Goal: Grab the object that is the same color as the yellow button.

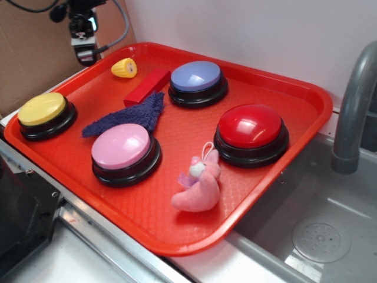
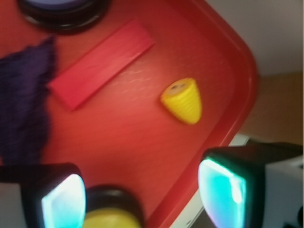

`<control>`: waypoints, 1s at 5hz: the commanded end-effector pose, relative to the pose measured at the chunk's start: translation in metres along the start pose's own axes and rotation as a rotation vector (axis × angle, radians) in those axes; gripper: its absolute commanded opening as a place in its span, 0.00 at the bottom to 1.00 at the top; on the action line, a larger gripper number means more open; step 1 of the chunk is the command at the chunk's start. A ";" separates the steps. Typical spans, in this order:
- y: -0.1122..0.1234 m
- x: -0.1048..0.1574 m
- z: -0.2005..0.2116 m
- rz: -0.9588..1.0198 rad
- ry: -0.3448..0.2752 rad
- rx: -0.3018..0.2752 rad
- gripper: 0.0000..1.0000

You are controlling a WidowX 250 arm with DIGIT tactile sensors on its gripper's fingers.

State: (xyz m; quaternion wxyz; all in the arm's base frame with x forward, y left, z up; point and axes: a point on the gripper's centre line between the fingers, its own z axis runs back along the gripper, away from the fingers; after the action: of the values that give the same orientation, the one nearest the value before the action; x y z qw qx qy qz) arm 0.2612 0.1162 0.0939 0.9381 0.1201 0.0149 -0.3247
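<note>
The corn (image 1: 124, 68) lies on its side near the tray's (image 1: 277, 79) far rim, just beside the red block (image 1: 146, 87) and well apart from the yellow button (image 1: 42, 109) at the near left corner. The gripper (image 2: 142, 192) hangs above the tray edge beside the corn with its jaws spread wide and nothing between them. I judge the main risks to be a descent that is off to the side, nudging the rounded cone so it rolls away, or a finger (image 2: 223, 192) catching the raised rim or block.
</note>
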 end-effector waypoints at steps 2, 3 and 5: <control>0.036 0.020 -0.039 -0.213 0.034 -0.050 1.00; 0.031 0.022 -0.052 -0.242 0.038 -0.070 1.00; 0.023 0.034 -0.072 -0.255 0.067 -0.052 1.00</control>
State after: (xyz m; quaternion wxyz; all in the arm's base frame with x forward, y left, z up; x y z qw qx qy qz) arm 0.2991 0.1287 0.0154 0.8866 0.0882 0.0841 -0.4462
